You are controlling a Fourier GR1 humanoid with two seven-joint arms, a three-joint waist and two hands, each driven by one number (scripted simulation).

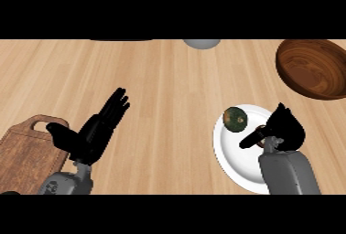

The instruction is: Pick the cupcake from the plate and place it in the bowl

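The right hand (283, 125) hangs over the white plate (233, 157), its forearm coming up from the lower edge and covering the plate's right part. Its fingers point up and away from the robot, held together and curled over, while the thumb (253, 137) sticks out to the left and down. A small brown thing shows between the thumb and fingers; the hand seems to be holding it, though the palm side is hidden, so contact with the plate underneath cannot be told.

Just left of the fingers and a little above the thumb lies a small round dark greenish thing on the upper left part of the plate. It is near the thumb tip but apart from it, with white plate showing between them.

Up and to the right of the hand, well apart from the fingertips, stands the brown wooden bowl (312, 68), partly cut by the right edge.

Far to the left, the left hand (94, 130) rests open, fingers straight and pointing up and right, thumb out to the left. Its thumb overlaps the handle end of a wooden cutting board (27, 155) lying at the lower left
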